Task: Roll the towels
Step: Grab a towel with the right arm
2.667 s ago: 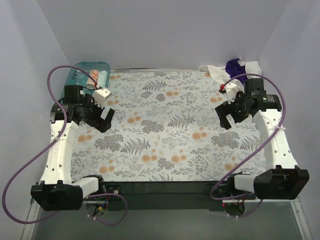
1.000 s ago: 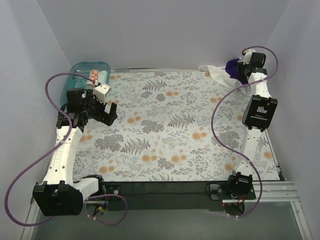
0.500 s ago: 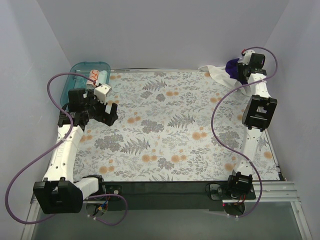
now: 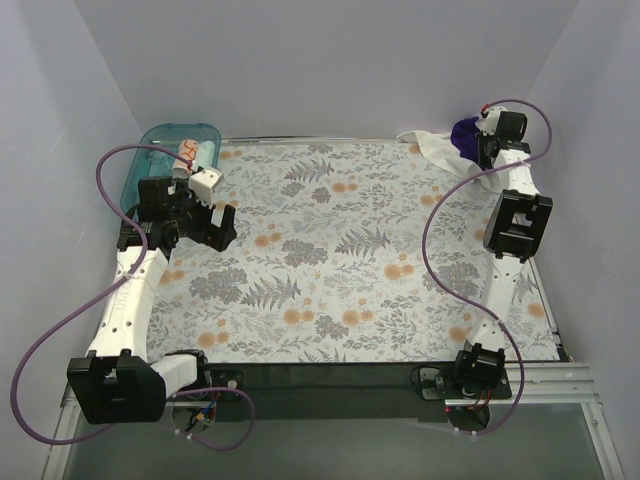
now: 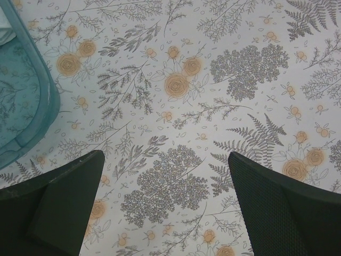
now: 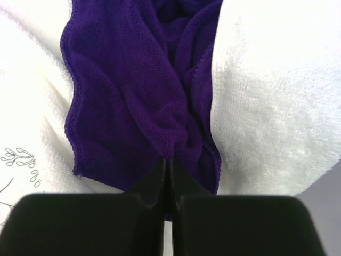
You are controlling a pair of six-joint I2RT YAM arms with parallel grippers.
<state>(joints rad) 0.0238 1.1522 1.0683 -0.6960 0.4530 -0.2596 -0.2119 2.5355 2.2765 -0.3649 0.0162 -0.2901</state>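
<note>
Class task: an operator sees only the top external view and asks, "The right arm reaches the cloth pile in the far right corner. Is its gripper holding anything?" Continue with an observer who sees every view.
Observer: Yes, the right gripper is shut on a fold of the purple towel.
Operator: And the white one?
Observer: The white towel lies either side of it, ungripped.
Operator: Left gripper?
Observer: The left gripper is open and empty above the floral sheet.

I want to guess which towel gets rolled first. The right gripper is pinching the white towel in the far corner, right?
Not quite. The right gripper is pinching the purple towel, not the white towel beside it, in the far corner. The right wrist view shows its jaws shut on a purple fold.
</note>
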